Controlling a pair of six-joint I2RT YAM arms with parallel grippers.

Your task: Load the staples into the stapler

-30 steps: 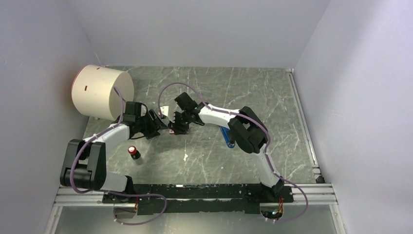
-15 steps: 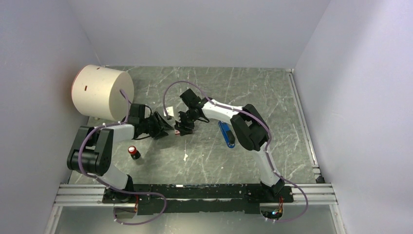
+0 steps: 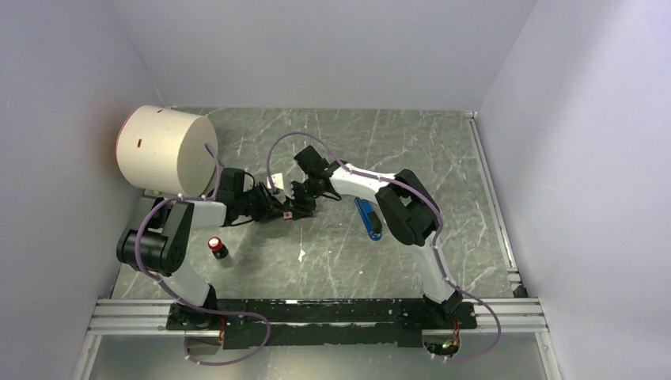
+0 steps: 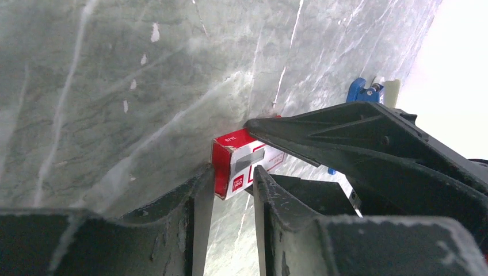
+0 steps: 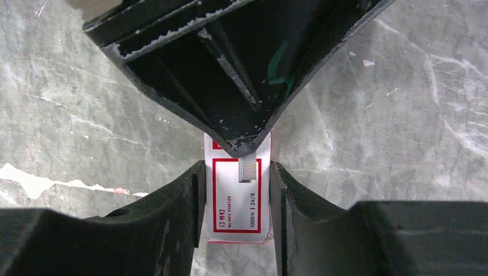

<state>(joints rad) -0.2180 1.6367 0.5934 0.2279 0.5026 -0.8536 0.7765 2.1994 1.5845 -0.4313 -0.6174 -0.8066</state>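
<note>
Over on the left, a big cream cylinder lies on its side at the back corner of the marbled grey worktop. In front of it, nearer the arms, stands a small dark thing with a red top; I can't make out what it is.

The left gripper reaches in towards the middle, low over the worktop, its jaws drawn narrow around one end of a red-and-white staple box. The fingers sit right against that end, but I can't tell whether they are actually pinching it.

Meeting it from the other side, the right gripper holds the same box, a finger pressed flat along each long side.

A small white marking shows on the worktop nearer the arms.

Further right, the blue stapler lies flat on the worktop beside the right arm's forearm, apart from both grippers and from the box.
</note>
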